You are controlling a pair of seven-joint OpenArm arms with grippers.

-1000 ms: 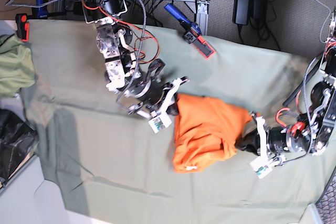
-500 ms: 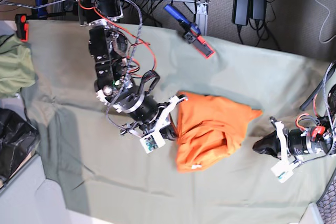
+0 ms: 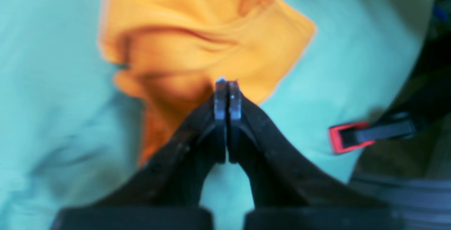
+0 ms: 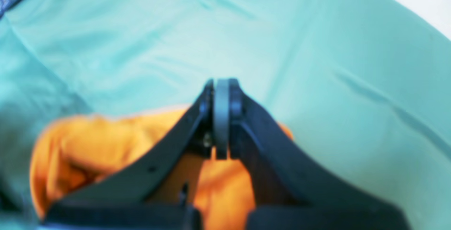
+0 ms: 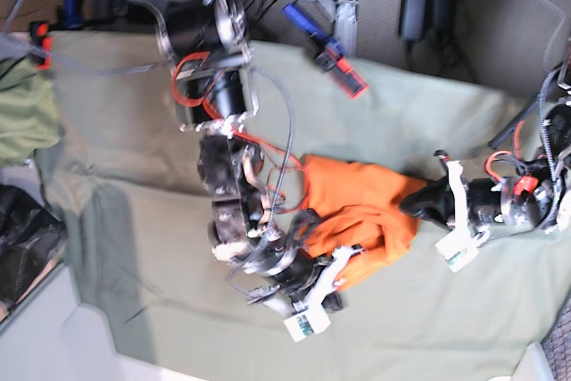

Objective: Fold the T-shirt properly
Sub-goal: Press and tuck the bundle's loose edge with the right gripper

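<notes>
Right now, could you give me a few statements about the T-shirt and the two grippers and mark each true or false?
1. The T-shirt lies spread out flat. False: it is a bunched, partly folded heap on the green cloth.
2. The left gripper is shut. True.
3. The right gripper is open wide. False: its jaws are closed together.
4. The left gripper has orange fabric pinched between its jaws. False: nothing shows between them.
5. A red-and-black clamp sits at the cloth's far edge. True.
</notes>
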